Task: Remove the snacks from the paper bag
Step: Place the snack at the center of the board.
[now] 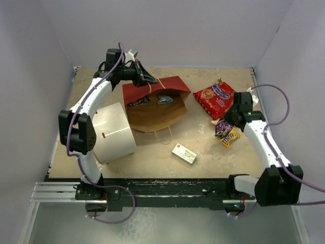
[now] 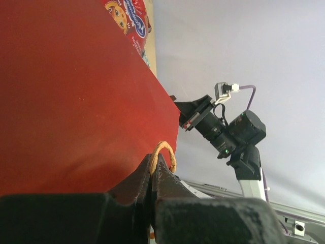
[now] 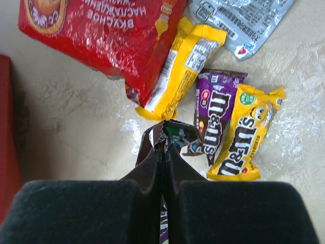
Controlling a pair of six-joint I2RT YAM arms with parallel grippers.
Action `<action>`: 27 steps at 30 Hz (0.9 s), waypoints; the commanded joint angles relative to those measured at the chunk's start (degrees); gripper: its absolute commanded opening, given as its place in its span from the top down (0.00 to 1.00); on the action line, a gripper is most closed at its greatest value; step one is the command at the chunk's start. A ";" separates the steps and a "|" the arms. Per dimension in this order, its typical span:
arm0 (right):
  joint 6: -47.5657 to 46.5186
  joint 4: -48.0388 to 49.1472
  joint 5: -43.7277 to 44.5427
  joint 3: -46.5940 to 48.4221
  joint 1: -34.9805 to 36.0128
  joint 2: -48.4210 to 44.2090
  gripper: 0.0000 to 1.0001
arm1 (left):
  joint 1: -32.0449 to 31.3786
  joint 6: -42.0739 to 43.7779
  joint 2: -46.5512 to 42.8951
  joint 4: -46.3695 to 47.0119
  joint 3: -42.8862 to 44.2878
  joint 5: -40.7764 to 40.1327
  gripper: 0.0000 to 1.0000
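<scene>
The paper bag, red outside and brown inside, lies open toward me in the middle of the table. Two small packets lie inside it. My left gripper is shut on the bag's twisted handle at its far rim, against the red wall. My right gripper is shut on the crimped end of a dark candy packet, held just above the table. Beside it lie the red cookie bag, a purple pack, yellow packs and a silvery wrapper.
A big white cylinder lies on its side at the left, close to the left arm. A small flat white-and-green box lies near the front middle. The bag's loose second handle lies on the table in front of it.
</scene>
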 commanded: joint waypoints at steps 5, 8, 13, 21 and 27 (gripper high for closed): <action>3.58 1.15 -4.18 3.56 -6.88 2.73 1.00 | -0.06 -0.89 -1.11 3.20 1.18 1.00 1.00; 1.72 2.05 -2.86 3.32 -7.16 5.62 1.00 | -0.06 -0.99 -0.95 3.27 1.33 0.96 1.00; -1.02 6.52 -2.98 0.47 -7.31 9.36 1.00 | -0.06 -1.23 -0.40 3.45 1.92 1.03 1.00; -4.33 8.72 -0.14 -0.23 -7.40 12.70 0.96 | -0.06 -1.04 -1.06 3.09 0.89 0.88 1.00; -9.55 7.34 -0.61 -0.02 -7.40 11.16 0.71 | -0.72 -1.17 -0.26 4.37 3.01 2.03 1.00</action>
